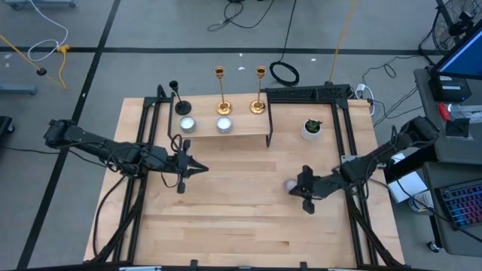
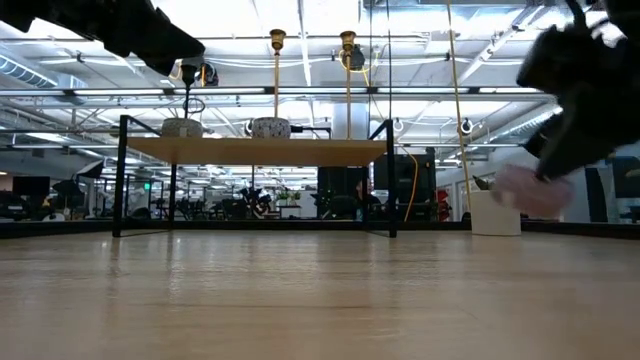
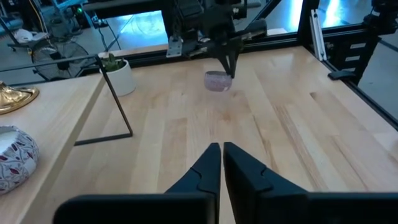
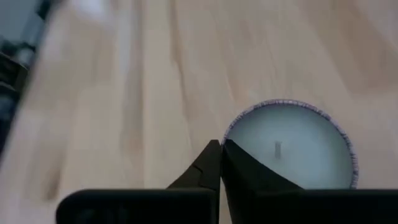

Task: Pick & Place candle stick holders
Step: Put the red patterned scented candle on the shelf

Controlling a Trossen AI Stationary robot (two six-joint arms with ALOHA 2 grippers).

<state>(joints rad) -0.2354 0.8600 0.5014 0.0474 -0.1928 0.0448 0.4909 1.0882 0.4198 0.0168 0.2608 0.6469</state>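
Two tall gold candle stick holders (image 1: pixel 221 92) (image 1: pixel 259 90) and a shorter black one (image 1: pixel 178 99) stand on their round bases on a low wooden shelf (image 1: pixel 248 129) at the table's far middle. They also show in the low view (image 2: pixel 277 75) (image 2: pixel 348 75) (image 2: pixel 187 90). My left gripper (image 1: pixel 202 169) is shut and empty, above the table in front of the shelf. My right gripper (image 1: pixel 296 187) is at the table's right middle, shut on a small pinkish jar candle (image 4: pixel 289 149), far from the holders. My right gripper holds the candle by its rim (image 4: pixel 227 132), on the side toward the gripper. The shut fingertips hide the place of contact. The fingers slant downward (image 3: pixel 229 65). The candle (image 2: pixel 533 190) hangs below them, upright, clear of the table.
Two patterned candle bowls (image 1: pixel 187 124) (image 1: pixel 224 124) sit on the shelf in front of the holders. A white pot with a small plant (image 1: pixel 312 129) stands right of the shelf. Bare wood lies between the two grippers and toward the near edge. Black frame rails run along both table sides.
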